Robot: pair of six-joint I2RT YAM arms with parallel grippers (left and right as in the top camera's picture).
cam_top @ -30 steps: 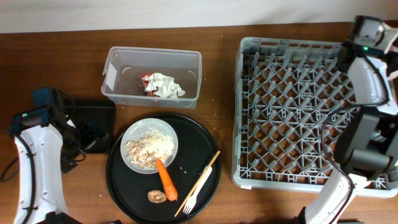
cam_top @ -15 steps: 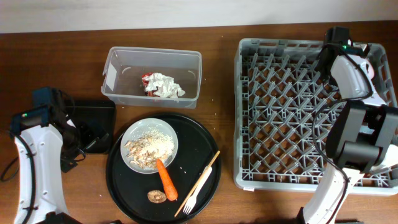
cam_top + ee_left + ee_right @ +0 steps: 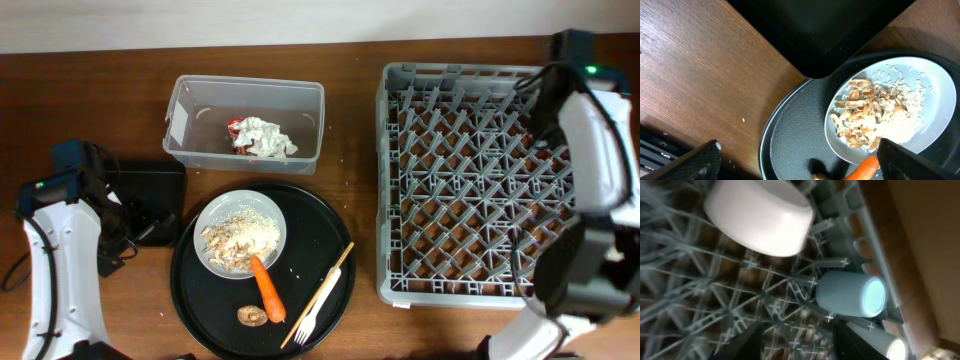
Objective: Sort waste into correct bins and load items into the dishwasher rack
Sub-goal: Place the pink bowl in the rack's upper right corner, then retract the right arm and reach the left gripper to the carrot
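Observation:
Over the far right corner of the grey dishwasher rack (image 3: 470,180) stands my right arm (image 3: 590,130). Its gripper (image 3: 800,347) is open, and only rack lattice shows between the dark fingers (image 3: 745,345). In the rack lie a pale bowl (image 3: 760,215), a light blue cup (image 3: 850,294) and a small white cup (image 3: 882,344). My left gripper (image 3: 805,165) is open above the round tray's left edge, holding nothing. The white plate (image 3: 275,215) carries the beige food heap (image 3: 238,238). Beside it lie the carrot (image 3: 268,288), brown lump (image 3: 251,315), chopsticks (image 3: 322,290) and fork (image 3: 305,325). Tissues (image 3: 265,138) and wrapper (image 3: 235,127) are in the clear tub (image 3: 180,110).
The flat black tray (image 3: 155,185) lies left of the large round black tray (image 3: 320,235), close to my left arm (image 3: 55,260). In the left wrist view its corner (image 3: 820,35) overlaps the round tray's rim (image 3: 771,145). Wood table (image 3: 350,110) shows between tub and rack.
My right gripper has gone from shut to open, and the right arm swung left then back right over the rack's far edge. The left arm has not moved.

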